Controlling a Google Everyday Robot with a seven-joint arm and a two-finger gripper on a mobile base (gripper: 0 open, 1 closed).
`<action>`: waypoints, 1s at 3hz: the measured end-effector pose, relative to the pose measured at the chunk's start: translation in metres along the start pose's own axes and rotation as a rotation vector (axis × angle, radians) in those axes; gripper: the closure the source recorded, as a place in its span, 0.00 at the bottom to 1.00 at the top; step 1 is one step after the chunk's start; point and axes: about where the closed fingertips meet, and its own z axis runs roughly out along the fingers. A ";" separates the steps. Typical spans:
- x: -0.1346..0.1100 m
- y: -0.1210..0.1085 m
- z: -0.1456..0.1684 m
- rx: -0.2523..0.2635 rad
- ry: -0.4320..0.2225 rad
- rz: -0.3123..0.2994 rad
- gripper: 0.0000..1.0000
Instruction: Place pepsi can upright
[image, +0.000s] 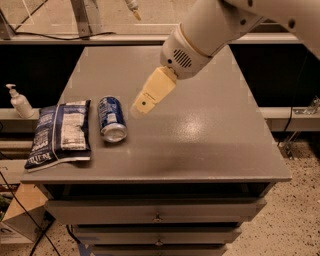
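Grey table (210, 150), one pepsi can (112, 119) on its side, one snack bag (60, 132) beside, one tool (145, 102) seemingly above, grip unclear

The dark blue pepsi can (112, 118) is laid on its side on the table (200, 150), silver end forward, seemingly untouched by the gripper (141, 106) held just beside it.

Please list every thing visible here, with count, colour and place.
can: one, dark blue with silver ends, lying on its side on the table's left part
bag: one, blue and white, flat at the table's left edge, beside the can
table: one, grey, centre
drawers: at least two, grey, under the table
pump bottle: one, white, ledge left of the table
box: one, brown, floor, lower left
arm: one, white, upper right
gripper: one, cream, above the table, right of the can, apart from it
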 end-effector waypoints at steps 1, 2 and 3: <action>-0.016 -0.010 0.029 -0.018 -0.007 0.015 0.00; -0.033 -0.016 0.062 -0.046 0.008 0.017 0.00; -0.050 -0.012 0.094 -0.095 0.021 0.002 0.00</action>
